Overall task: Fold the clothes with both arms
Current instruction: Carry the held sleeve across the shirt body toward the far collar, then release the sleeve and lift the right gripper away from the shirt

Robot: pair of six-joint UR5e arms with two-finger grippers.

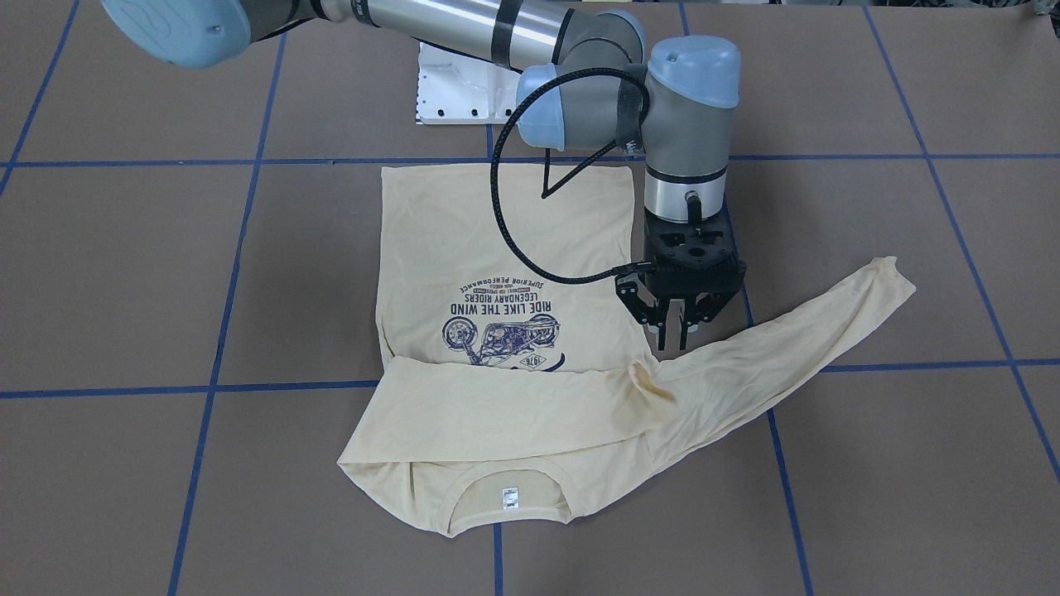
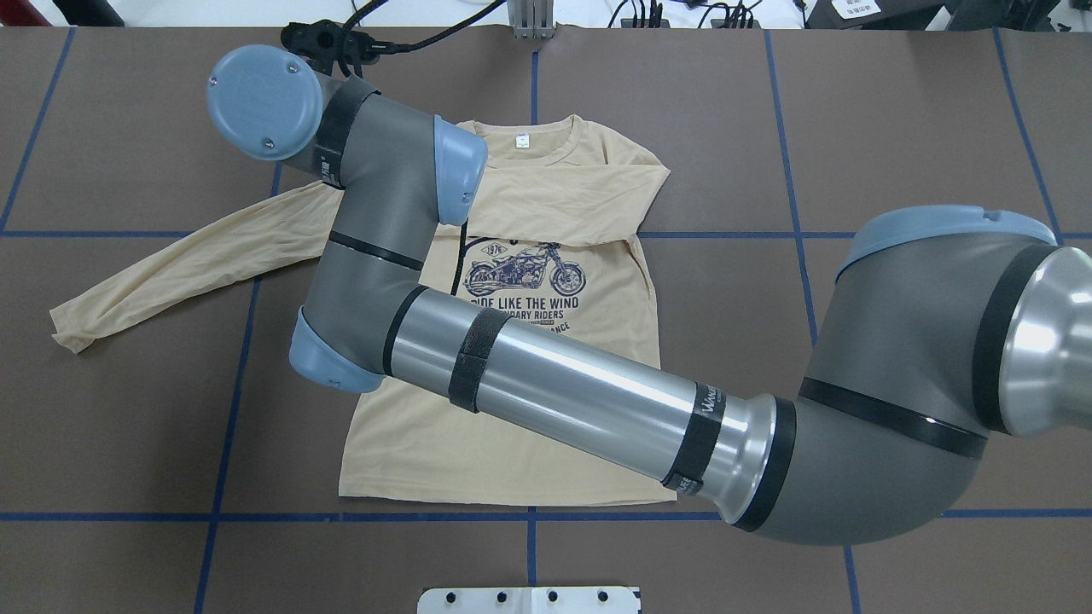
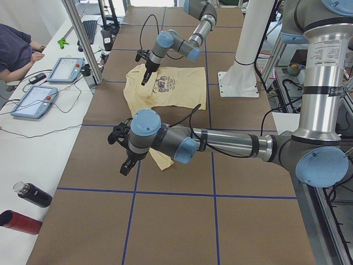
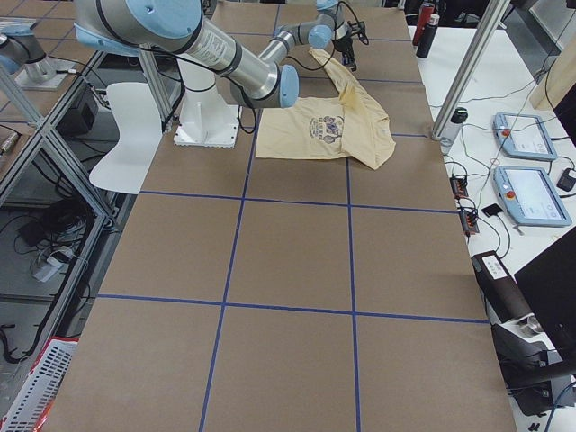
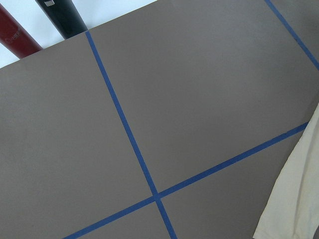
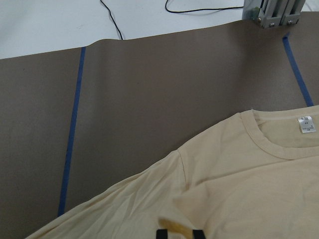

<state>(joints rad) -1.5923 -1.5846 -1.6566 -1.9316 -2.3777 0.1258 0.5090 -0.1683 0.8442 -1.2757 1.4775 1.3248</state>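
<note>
On the right gripper (image 1: 679,335) the jaws stand narrow. In its wrist view a small gap shows between the two black fingertips (image 6: 160,234) at the bottom edge, with a darker yellow patch of cloth in that gap and nothing clamped. The gripper points down right of centre in the front-facing view, just over the spot where the spread sleeve (image 1: 795,331) meets the body of the T-shirt (image 1: 497,248). Whether the tips touch the cloth I cannot tell.

The pale cream-yellow T-shirt lies flat on the bench (image 1: 124,273), mid-frame, print side up. Its collar and white neck label (image 1: 509,497) sit at the lower middle and its hem toward the top. The folded sleeve (image 1: 497,406) is laid straight across the chest, just below the navy motorcycle print (image 1: 501,327) as seen from the front. The spread sleeve runs out toward the right edge, its cuff well away from the body.

The right arm (image 2: 563,375) comes in from the right of the overhead view and crosses above the shirt — its wrist hides the gripper there.

The left gripper (image 3: 127,167) hangs above the brown bench left of centre in the side view, near that cuff, and I cannot tell how its jaws stand. Its wrist view shows blue tape lines (image 5: 129,144), the cuff in the lower right corner, and a red bottle (image 5: 17,42) and a dark bottle (image 5: 65,17) at the upper left.
</note>
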